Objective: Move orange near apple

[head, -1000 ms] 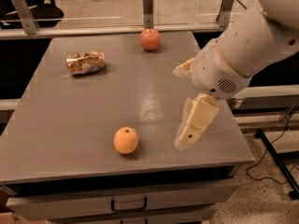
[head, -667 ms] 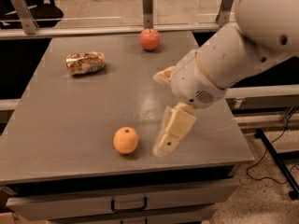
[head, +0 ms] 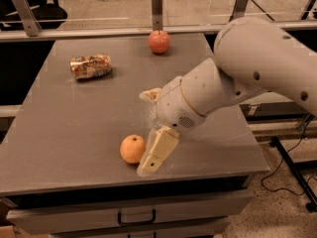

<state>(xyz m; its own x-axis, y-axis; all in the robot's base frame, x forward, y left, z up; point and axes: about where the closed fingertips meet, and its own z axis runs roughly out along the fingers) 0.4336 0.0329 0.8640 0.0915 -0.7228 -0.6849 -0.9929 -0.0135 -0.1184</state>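
Orange (head: 132,148) lies near the table's (head: 69,133) front edge, well apart from apple (head: 159,41) at the back. Gripper (head: 145,133), fingers spread and empty, hangs just beside orange; grasp and carry remain

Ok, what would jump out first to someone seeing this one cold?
The bulky white arm reaching in from the right fills much of the view. Its end effector is open, with one finger close beside the orange near the front edge of the grey table. The red apple sits far off at the back edge, and a drink can lies on its side at the back left.
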